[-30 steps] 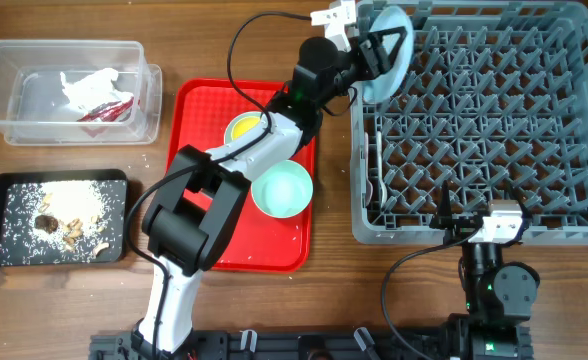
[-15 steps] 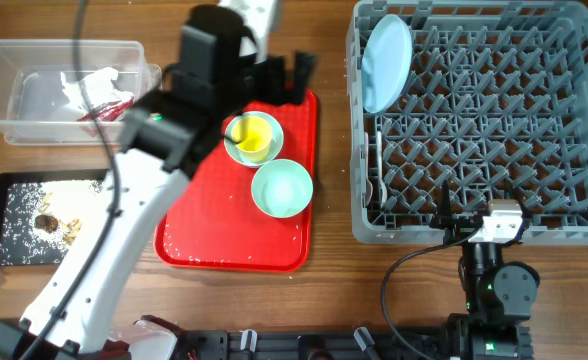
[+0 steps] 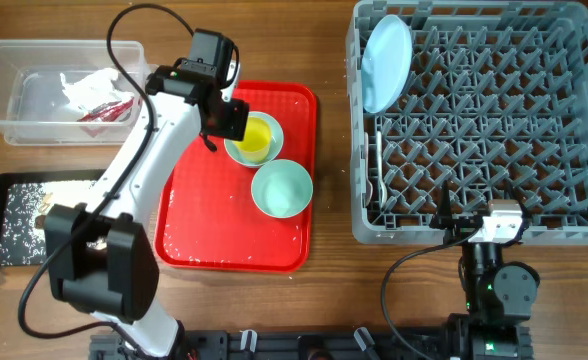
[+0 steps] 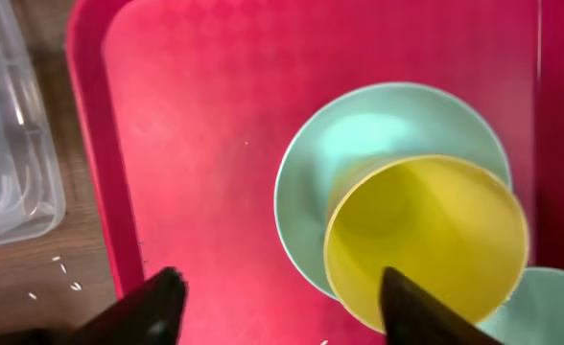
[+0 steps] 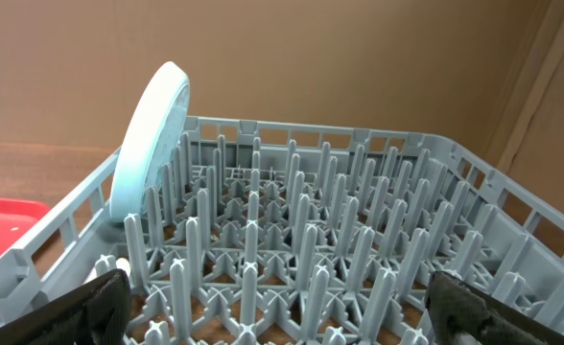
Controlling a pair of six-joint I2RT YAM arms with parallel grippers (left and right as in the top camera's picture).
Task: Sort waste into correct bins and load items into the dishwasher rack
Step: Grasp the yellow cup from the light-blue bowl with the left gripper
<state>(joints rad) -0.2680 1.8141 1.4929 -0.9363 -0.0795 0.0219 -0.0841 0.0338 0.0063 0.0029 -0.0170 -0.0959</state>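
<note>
The small yellow cup [image 3: 255, 137] stands inside the small pale blue bowl [image 3: 236, 150] on the red tray, and the mint green bowl [image 3: 282, 188] sits just in front of them. My left gripper [image 3: 232, 122] is open and empty right beside the cup. In the left wrist view the open left gripper [image 4: 282, 307] has one finger over the rim of the cup [image 4: 426, 240]. The pale blue plate [image 3: 386, 63] stands upright in the grey rack [image 3: 356, 170]. My right gripper [image 5: 282, 307] is open at the rack's front edge.
The red tray [image 3: 224, 230] lies mid-table. The clear tub [image 3: 4, 100] at back left holds the white napkin [image 3: 87, 84] and red wrapper [image 3: 106, 110]. The black tray [image 3: 4, 215] at front left holds food scraps [image 3: 59, 225] and crumbs.
My left arm has left the plate standing in the rack, swung back left over the red tray and come down beside the yellow cup. The right arm has not moved.
</note>
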